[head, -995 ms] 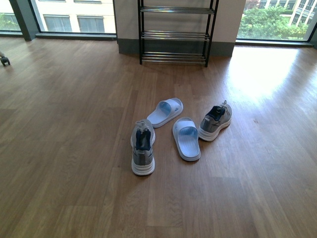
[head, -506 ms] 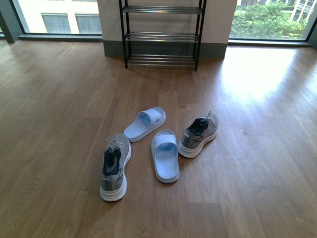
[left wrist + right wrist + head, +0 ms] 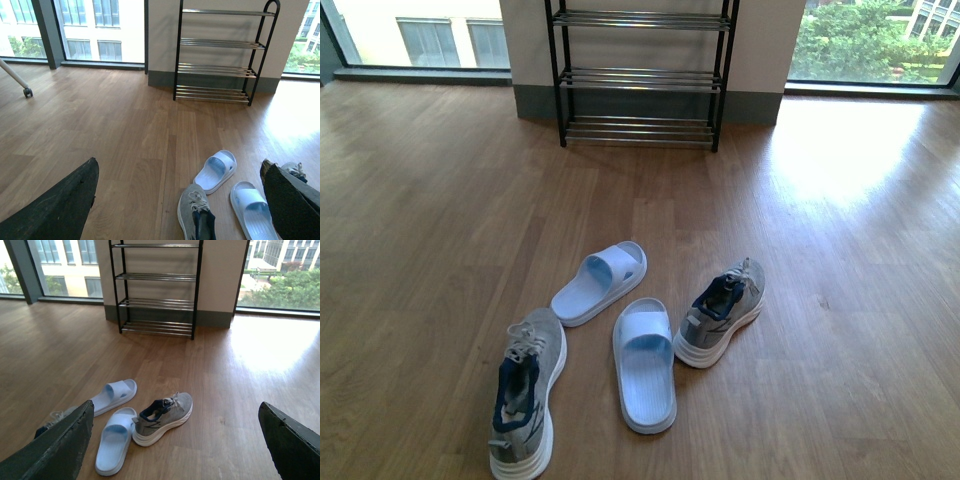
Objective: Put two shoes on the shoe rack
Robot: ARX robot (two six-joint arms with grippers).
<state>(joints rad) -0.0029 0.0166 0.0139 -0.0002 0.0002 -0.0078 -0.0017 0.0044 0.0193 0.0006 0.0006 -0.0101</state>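
Note:
Two grey sneakers lie on the wooden floor, apart from each other. The left shoe (image 3: 527, 400) is near the bottom of the front view and the right shoe (image 3: 722, 312) is tilted towards the right. The black shoe rack (image 3: 640, 75) with chrome bars stands against the far wall, its shelves bare. My left gripper (image 3: 178, 165) is open, pointing level, short of the left shoe (image 3: 195, 220). My right gripper (image 3: 176, 407) is open, pointing level, short of the right shoe (image 3: 162, 420). Neither gripper holds anything, and neither shows in the front view.
Two pale blue slippers (image 3: 600, 282) (image 3: 644, 362) lie between the sneakers. Large windows flank the rack's wall. A white wheeled leg (image 3: 20, 82) stands far off to the left in the left wrist view.
In the front view the shoes and slippers have slid down and closer, and the rack looms nearer, so the viewpoint has moved towards them. The shoes themselves have not shifted on the floor.

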